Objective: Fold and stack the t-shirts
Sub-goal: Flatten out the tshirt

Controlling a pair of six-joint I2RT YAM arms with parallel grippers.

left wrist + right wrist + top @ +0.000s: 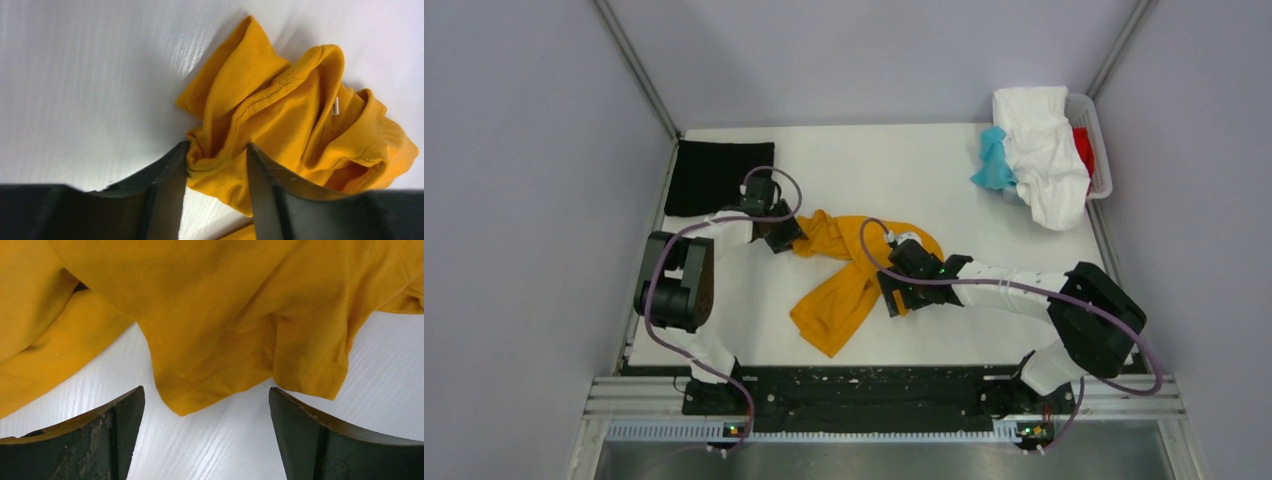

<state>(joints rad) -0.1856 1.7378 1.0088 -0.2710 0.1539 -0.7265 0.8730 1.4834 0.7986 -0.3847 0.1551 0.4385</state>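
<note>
**1 mustard-orange cloth t-shirt point(839, 290) crumpled mid-frame**

It lies on the white wood-grained tabletop point(924, 165). The left end effector point(217, 150) closes on a bunched, ribbed fold; the right end effector point(206, 389) stands wide around a stitched hem. Upper left: 1 black t-shirt point(709, 175), folded flat. Upper right: 1 white plastic basket point(1105, 165) heaped with 1 white t-shirt point(1044, 150), 1 teal t-shirt point(992, 162), 1 red t-shirt point(1084, 150).

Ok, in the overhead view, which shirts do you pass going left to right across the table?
black t-shirt → mustard-orange t-shirt → teal t-shirt → white t-shirt → red t-shirt
</note>
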